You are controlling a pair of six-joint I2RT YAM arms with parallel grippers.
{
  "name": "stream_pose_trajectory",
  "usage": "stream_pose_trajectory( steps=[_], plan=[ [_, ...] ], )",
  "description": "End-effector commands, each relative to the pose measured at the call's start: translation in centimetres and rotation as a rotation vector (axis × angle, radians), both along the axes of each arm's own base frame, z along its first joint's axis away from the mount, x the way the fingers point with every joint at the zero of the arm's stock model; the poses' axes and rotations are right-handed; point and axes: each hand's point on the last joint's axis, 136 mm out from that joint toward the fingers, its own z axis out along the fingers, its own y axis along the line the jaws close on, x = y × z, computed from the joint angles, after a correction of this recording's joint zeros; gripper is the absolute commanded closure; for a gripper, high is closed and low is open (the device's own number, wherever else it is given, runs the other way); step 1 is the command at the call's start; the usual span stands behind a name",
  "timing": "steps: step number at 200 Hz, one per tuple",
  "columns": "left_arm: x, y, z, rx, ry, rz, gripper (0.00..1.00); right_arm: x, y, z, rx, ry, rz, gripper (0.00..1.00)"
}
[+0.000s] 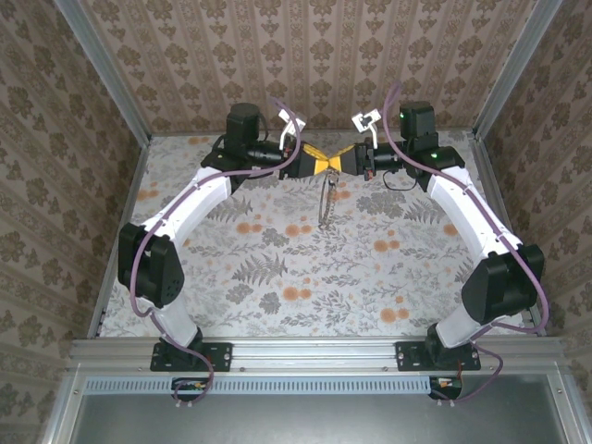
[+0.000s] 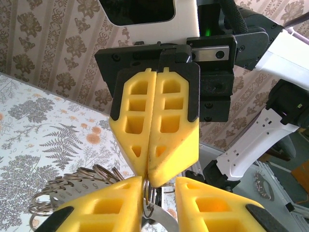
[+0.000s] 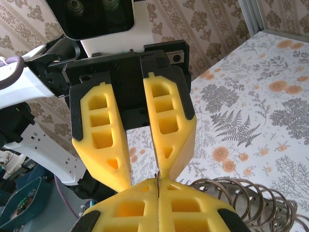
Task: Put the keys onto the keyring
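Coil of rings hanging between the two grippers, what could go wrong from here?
The right gripper pinches just a thin metal piece at its very fingertips. A slip would likely drop the coil of rings hanging beside it onto the table. The left gripper stands open around those tips, so closing now might clamp finger against finger and knock the piece loose.

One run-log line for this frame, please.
left claw: fingers apart, rings between, grip unclear | right claw: shut on thin metal piece, tip to tip with left | chain dangling below
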Motion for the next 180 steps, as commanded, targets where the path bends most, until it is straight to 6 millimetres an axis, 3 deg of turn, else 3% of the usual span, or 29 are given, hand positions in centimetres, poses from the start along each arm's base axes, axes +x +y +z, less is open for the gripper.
stream_pose_trajectory(
  steps=[1, 74, 117, 143, 180],
  plan=[
    [-1.5, -0.4, 0.5, -0.019, -0.024, -0.075, 0.77, -0.5, -0.3, 2.0, 0.029, -0.070, 0.010, 1.00],
    [-2.0, -0.8, 0.3, -0.018, -0.025, -0.101, 1.00, -0.4, -0.3, 1.9, 0.040, -0.064, 0.008, 1.00],
    [-1.2, -1.2, 0.4, -0.015, -0.038, -0.036, 1.00, -0.3, -0.3, 1.9, 0.042, -0.061, -0.003, 1.00],
    [0.6, -1.0, 1.2, -0.051, -0.024, 0.053, 1.00, -0.2, -0.9, 2.0, 0.050, -0.059, -0.026, 0.75],
    [1.5, -0.5, 2.1, -0.089, -0.014, 0.102, 1.00, -0.2, -2.1, 1.9, 0.071, -0.054, -0.064, 0.60]
  ],
)
